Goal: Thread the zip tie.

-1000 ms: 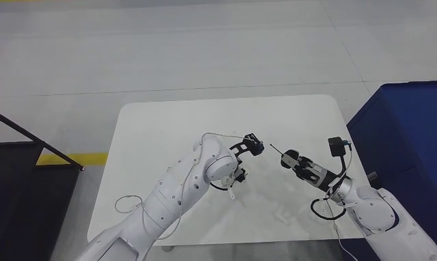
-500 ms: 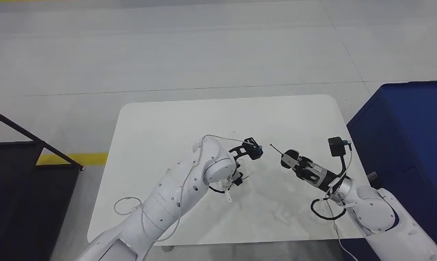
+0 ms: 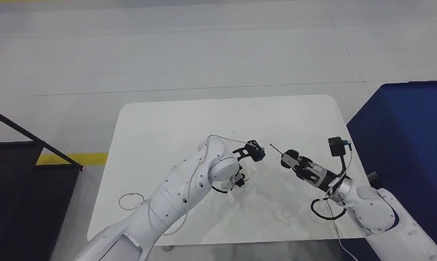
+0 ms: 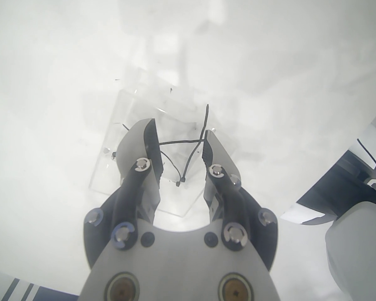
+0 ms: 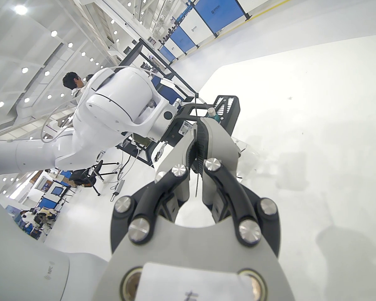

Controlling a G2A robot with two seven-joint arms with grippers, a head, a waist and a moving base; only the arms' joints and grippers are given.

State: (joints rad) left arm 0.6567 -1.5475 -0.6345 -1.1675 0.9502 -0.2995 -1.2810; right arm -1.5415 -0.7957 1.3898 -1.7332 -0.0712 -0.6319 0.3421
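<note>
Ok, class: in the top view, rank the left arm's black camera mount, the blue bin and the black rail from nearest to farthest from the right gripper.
1. Black camera mount, just across from the right gripper, over the middle of the table.
2. Blue bin, off the table's right edge.
3. Black rail, far left, beyond the table.

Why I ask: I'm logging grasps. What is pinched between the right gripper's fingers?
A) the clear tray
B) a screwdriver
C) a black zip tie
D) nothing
C: in the right wrist view the right gripper has its fingers shut on a thin black zip tie that sticks out past their tips.
</note>
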